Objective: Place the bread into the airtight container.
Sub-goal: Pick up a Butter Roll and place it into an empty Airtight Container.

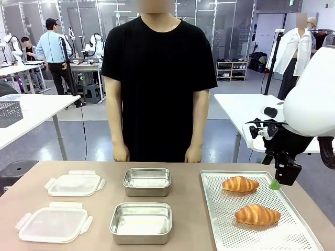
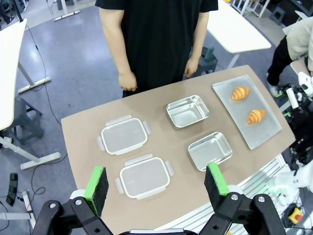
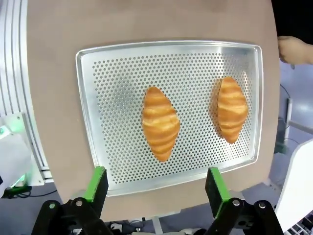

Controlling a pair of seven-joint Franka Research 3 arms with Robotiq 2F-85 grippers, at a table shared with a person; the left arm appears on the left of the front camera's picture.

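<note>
My right claw point(image 3: 155, 172) hangs spread and empty over the bread point(image 3: 160, 123), a golden-brown ridged croissant (a second croissant point(image 3: 232, 108) lies apart from it) on the perforated tray point(image 3: 117, 63).

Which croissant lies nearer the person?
The far croissant, at the back end of the tray. The other croissant lies farther forward, toward the robot's side.
</note>
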